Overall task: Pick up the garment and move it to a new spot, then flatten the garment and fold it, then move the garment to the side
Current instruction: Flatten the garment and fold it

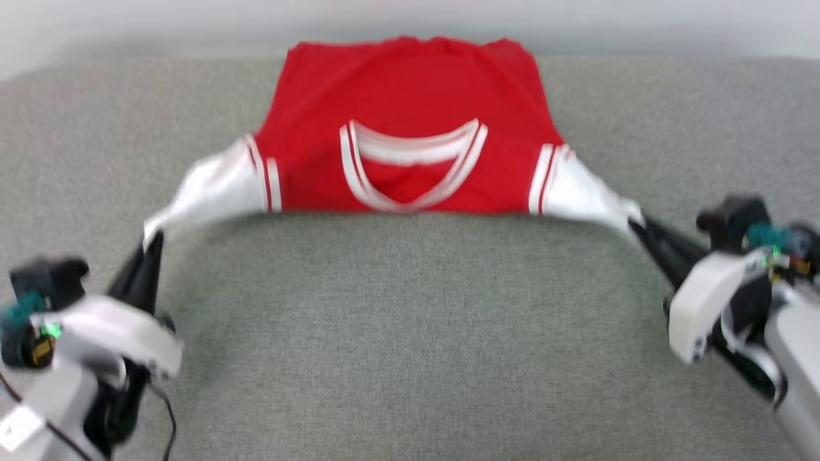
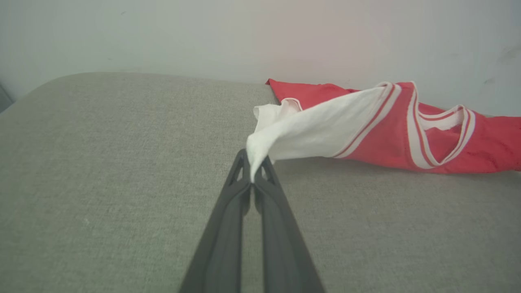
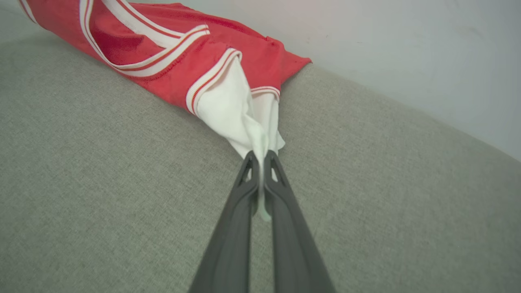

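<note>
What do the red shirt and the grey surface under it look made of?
Red jersey-style shirt with white sleeves: thin, soft knit, matte, maybe mesh polyester; it drapes and bunches. Grey surface: woven upholstery-like fabric, matte; speckled weave shows.

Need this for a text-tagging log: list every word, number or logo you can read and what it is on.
None can be read.
The garment: plain red cloth and striped trim, no letters or number on the side in view.
A small white sticker at the head view's lower left: mark too blurred to read.
</note>
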### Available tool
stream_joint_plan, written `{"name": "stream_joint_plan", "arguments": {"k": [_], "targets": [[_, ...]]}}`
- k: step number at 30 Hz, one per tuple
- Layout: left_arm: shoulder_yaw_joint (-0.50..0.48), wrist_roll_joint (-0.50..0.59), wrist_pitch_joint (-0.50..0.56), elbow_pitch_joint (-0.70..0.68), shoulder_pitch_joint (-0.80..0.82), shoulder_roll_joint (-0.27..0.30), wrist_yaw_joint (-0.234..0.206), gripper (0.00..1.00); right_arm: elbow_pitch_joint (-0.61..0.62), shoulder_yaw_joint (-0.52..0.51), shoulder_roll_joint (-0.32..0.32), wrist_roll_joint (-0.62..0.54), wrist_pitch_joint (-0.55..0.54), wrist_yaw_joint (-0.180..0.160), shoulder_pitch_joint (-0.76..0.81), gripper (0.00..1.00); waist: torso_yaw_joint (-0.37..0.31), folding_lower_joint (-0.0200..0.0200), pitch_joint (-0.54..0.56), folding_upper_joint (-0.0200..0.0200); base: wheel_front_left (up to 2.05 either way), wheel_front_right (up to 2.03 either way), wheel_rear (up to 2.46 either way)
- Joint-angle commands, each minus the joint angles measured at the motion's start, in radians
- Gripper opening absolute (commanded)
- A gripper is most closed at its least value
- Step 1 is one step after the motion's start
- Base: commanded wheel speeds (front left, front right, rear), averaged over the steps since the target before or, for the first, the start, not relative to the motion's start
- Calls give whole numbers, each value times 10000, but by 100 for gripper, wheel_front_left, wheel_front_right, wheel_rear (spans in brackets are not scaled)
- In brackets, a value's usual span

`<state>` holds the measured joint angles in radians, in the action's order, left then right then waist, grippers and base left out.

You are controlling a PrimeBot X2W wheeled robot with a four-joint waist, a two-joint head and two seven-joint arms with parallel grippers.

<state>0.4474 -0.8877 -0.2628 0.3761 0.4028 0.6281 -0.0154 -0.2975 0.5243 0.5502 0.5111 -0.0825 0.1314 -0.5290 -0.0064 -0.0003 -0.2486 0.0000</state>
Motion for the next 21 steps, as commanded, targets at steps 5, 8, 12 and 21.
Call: {"name": "stream_joint_plan", "arguments": {"k": [5, 8, 12, 21], "targets": [[-6, -217, -28, -114, -1496, -73, -214, 0, 19, -460, -37, 63, 127, -16, 1760, 0, -86, 3, 978, 0, 0, 0, 0], [-44, -328, -28, -135, -2176, -170, -327, 0, 52, -846, -113, 108, 168, -16, 2726, 0, -70, 3, 1332, 0, 0, 0, 0], [-220, -536, -28, -346, -3020, -223, -496, 0, 128, -1331, -258, 150, 177, -16, 3899, 0, -69, 3, 1814, 0, 0, 0, 0], [-402, -954, 42, -1124, -5023, 20, -1131, 0, 364, -2176, -529, -124, 137, -16, 6143, 0, -68, 3, 2504, 0, 0, 0, 0]]}}
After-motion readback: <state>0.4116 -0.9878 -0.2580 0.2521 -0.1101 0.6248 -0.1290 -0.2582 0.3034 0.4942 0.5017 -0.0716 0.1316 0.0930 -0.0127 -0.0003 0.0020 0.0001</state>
